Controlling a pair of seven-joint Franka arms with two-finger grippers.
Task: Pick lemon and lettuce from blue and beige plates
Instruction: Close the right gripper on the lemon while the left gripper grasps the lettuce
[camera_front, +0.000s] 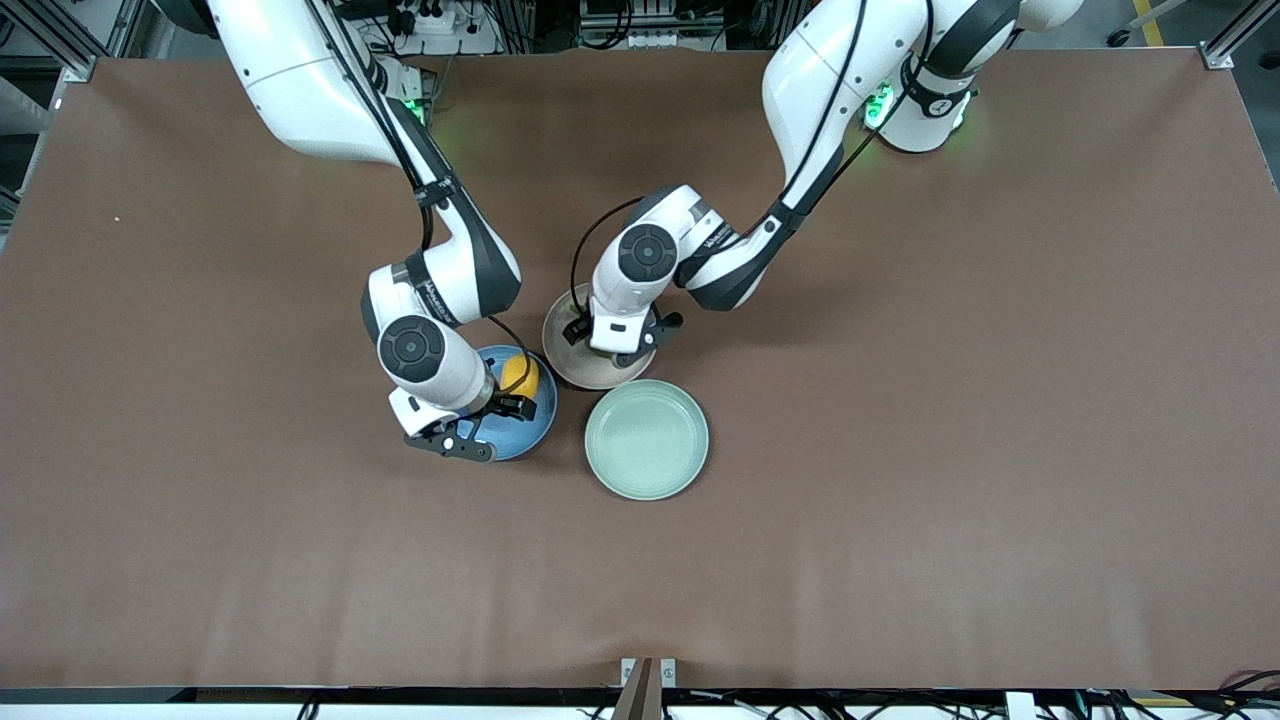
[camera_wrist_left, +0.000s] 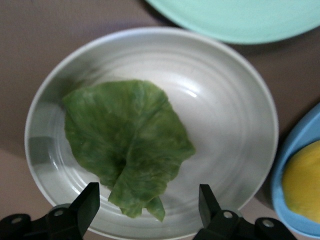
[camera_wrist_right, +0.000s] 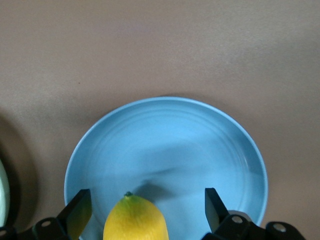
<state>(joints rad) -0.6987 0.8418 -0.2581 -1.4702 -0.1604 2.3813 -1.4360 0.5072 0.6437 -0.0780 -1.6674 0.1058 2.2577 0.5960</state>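
The lemon (camera_front: 520, 376) lies on the blue plate (camera_front: 532, 432). My right gripper (camera_front: 508, 405) is low over that plate. In the right wrist view it (camera_wrist_right: 146, 207) is open with the lemon (camera_wrist_right: 135, 220) between its fingers, untouched, on the blue plate (camera_wrist_right: 200, 145). My left gripper (camera_front: 612, 350) is over the beige plate (camera_front: 568, 366) and hides the lettuce in the front view. In the left wrist view it (camera_wrist_left: 149, 205) is open just above the stem end of the lettuce (camera_wrist_left: 127, 142), which lies flat on the beige plate (camera_wrist_left: 225, 115).
A mint-green plate (camera_front: 647, 439) with nothing on it sits beside the two plates, nearer the front camera; its edge shows in the left wrist view (camera_wrist_left: 240, 17). The three plates stand close together at the table's middle. Brown table surface surrounds them.
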